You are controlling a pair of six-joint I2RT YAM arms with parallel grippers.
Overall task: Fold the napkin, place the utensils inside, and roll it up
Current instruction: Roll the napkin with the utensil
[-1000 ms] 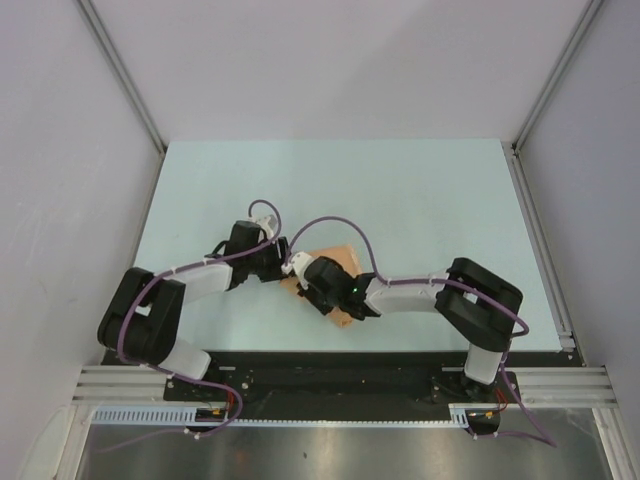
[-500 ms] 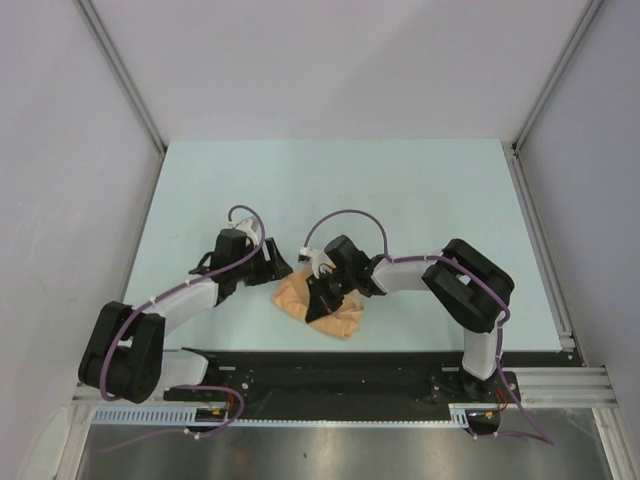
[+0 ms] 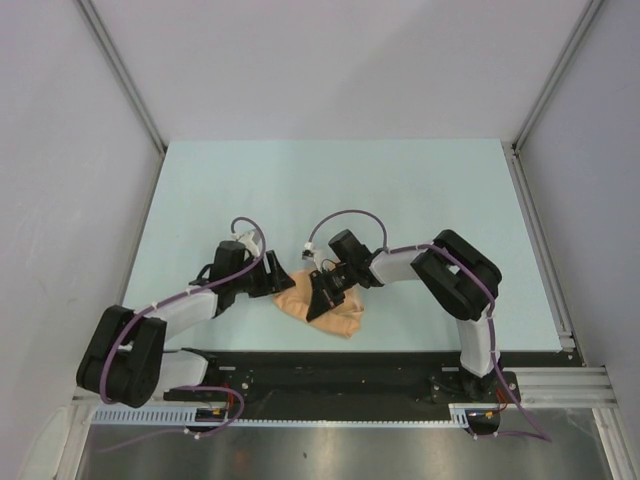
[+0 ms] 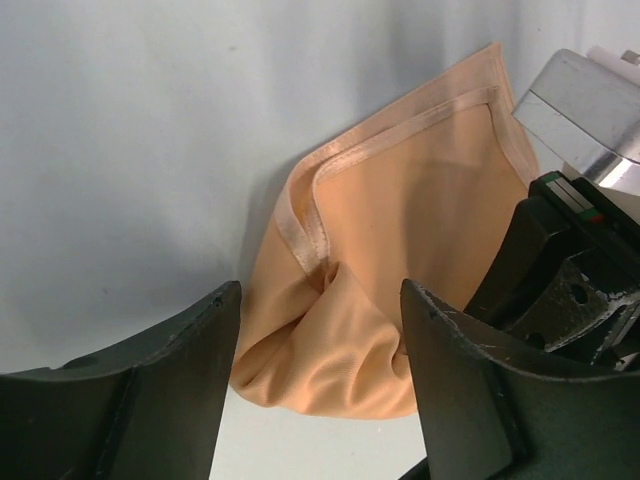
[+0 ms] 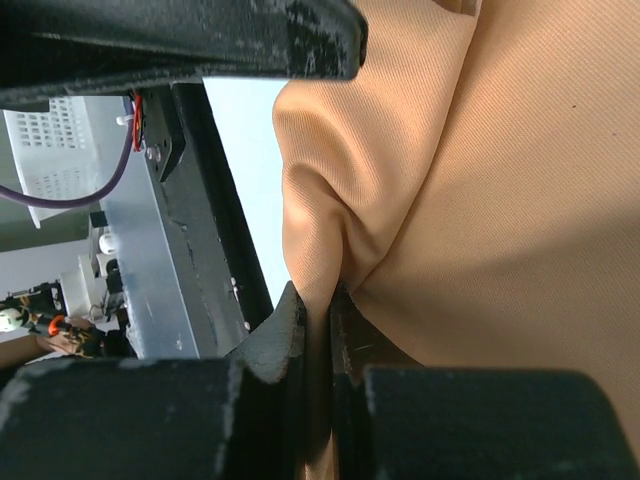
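Note:
The peach-tan napkin (image 3: 338, 317) lies bunched and folded near the table's front edge, between the two arms. My right gripper (image 3: 318, 305) is shut on a pinched fold of the napkin (image 5: 330, 230); in its wrist view the cloth runs down between the two fingers. My left gripper (image 3: 278, 283) is open at the napkin's left side. In the left wrist view its fingers (image 4: 160, 390) straddle the napkin's crumpled near edge (image 4: 340, 350) without gripping it. The hemmed corner of the cloth (image 4: 310, 190) lies flat beyond. The fork is hidden.
The pale blue table (image 3: 400, 190) stretches back to grey walls. The black base rail (image 3: 330, 372) runs along the front edge, close to the napkin. The right arm's wrist (image 4: 570, 270) fills the right of the left wrist view.
The right gripper turned nearly in place, holding the cloth. The napkin now shows more, spread toward the front. The left gripper moved slightly toward the front, beside the cloth's left edge.

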